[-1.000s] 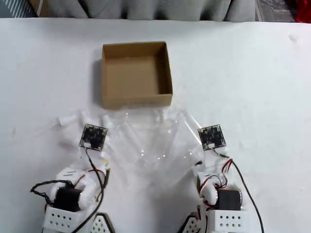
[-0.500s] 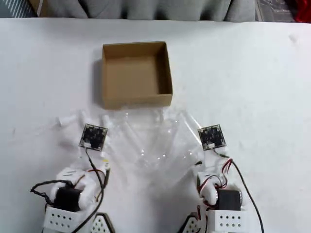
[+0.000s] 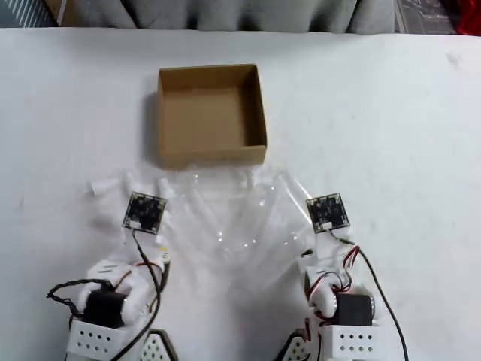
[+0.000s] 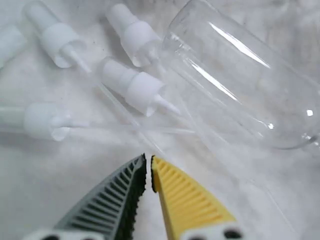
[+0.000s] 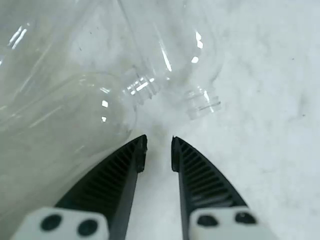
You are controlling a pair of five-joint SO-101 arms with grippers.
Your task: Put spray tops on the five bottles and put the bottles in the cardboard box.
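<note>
White worktop point(image 3: 391, 113) spread across most of scene, surface matte, faintly speckled. Grey folded fabric point(image 3: 225, 13) seen along far edge. Striped surface point(image 3: 21, 11) glimpsed at far left corner, red object point(image 3: 470, 15) at far right corner. Light soft, even; shadows faint.

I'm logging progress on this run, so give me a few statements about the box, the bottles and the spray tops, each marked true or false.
1. The cardboard box is empty. True.
2. The clear bottles lie on their sides on the table. True.
3. The left tool grips one of the spray tops. False: it holds nothing, and the tops lie loose on the table ahead of it.
4. The bottle neck nearest the right tool has a top fitted. False: that neck is bare and open.
</note>
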